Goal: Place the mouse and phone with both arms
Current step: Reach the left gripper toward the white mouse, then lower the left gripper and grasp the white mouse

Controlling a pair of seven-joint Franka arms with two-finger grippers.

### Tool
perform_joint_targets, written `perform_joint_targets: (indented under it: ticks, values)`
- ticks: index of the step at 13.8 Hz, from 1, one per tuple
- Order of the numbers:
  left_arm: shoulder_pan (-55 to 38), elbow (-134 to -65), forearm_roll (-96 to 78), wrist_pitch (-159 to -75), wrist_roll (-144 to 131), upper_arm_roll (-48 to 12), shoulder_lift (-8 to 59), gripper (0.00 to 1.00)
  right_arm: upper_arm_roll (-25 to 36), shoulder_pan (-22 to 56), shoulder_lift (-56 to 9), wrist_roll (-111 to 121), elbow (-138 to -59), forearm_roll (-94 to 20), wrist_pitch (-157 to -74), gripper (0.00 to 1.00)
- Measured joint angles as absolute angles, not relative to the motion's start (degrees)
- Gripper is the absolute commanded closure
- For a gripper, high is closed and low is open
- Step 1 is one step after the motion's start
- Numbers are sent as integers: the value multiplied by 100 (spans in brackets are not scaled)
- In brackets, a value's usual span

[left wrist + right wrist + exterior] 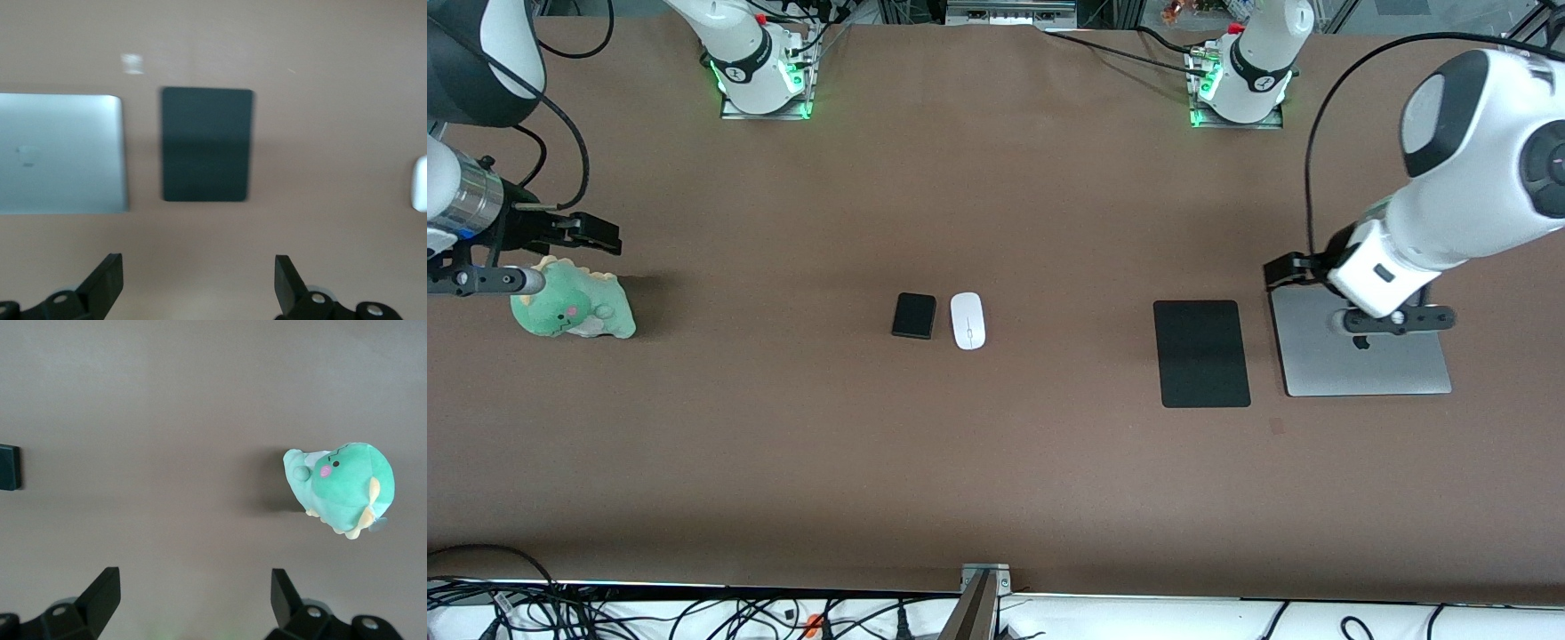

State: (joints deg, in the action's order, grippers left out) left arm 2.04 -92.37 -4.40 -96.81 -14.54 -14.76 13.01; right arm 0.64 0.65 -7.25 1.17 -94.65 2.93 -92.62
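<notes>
So the mouse [967, 321] and phone [914, 316] are sitting side by side, almost touching, dead centre of the front frame, phone toward the right arm's end. Nobody's touched either one as far as we can tell, so we'd call the task basically at zero: both grabs and both placements are still to do

Moving out from there, the mat [1201, 353] is center-right in the frame with the laptop [1362, 342] just beside it, further toward the left arm's end. Our guess is one of those is where stuff ends up, but that's only a guess

The left gripper [199, 283] hangs over the laptop's edge at the frame's right, jaws spread wide and holding nothing. The right gripper [195, 600] is way out at the frame's left edge, up over the plush dino [574, 299], jaws also wide apart and empty

Neither is anywhere near the mouse or phone yet
</notes>
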Motion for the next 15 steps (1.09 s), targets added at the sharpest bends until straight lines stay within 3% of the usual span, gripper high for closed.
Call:
perform_joint_targets:
  ticks: [3,6,9,15]
  values:
    - [-470,-9033,-600,-9897,-2166,-1494,1765,0,64,86,-762,122,-9459,311,-9263,0]
    - [-1045,-8315,-612,-10090,-2952,-1500,2666,0,68,85,-774,124,-9459,314,-9262,0]
    - [-1786,-7787,-612,-10911,-4056,-1489,3573,0,71,86,-785,124,-9459,315,-9262,0]
    - [-3076,-7602,-553,-12098,-5309,-1156,4417,0,76,85,-788,124,-9459,315,-9260,0]
